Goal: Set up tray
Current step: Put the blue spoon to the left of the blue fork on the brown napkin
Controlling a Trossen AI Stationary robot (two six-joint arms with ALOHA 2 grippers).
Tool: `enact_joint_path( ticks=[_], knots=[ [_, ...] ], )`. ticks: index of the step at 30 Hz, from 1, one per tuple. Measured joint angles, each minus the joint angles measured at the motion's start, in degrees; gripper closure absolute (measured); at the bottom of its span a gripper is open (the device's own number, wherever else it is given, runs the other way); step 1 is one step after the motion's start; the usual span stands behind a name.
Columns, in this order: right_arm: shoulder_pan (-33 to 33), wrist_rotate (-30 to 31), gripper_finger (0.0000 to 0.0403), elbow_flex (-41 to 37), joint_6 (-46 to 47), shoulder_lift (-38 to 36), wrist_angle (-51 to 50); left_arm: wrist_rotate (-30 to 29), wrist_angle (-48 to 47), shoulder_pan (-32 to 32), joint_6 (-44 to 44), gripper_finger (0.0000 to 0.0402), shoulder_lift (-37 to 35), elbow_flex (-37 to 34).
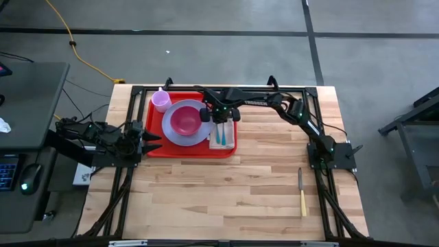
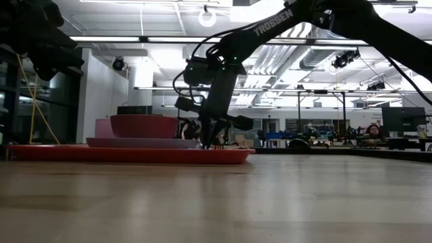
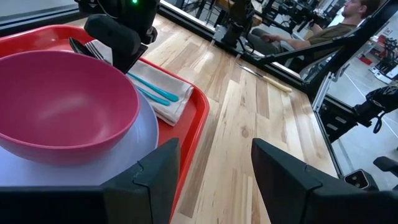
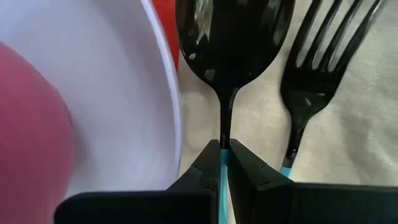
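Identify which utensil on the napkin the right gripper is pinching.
The spoon, nearest the lavender plate; right gripper clamps its handle. The fork lies free beside it.

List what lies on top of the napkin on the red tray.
On the napkin lie a spoon and a fork, black heads, teal handles. The right gripper is shut on the spoon's neck, beside the lavender plate. The gripper hides most of both heads from above.

Table was mostly bare wood, only a knife lay out around 4 o'clock, while the tray up at 11 o'clock was packed and the right gripper blocked its 3 o'clock side.
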Motion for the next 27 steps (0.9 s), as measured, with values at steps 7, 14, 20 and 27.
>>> enact_joint_path(
  ticks=[7, 14, 20, 27],
  knots=[
    [-0.09, 0.20, 0.0402, 0.00, 0.07, 0.00, -0.05, -0.02, -0.01, 0.00, 0.00, 0.0174, 0.00, 0.00],
    [-0.46, -0.26, 0.0402, 0.00, -1.03, -0.02, -0.10, -0.02, -0.01, 0.01, 0.00, 0.0174, 0.00, 0.00],
    [-0.86, -0.43, 0.0402, 0.00, -1.86, -0.02, -0.10, -0.02, -0.01, 0.01, 0.11, 0.0174, 0.00, 0.00],
    [-1.55, -1.68, 0.0402, 0.00, -1.83, -0.02, -0.23, -0.02, -0.01, 0.00, 0.24, 0.0174, 0.00, 0.00]
  ],
)
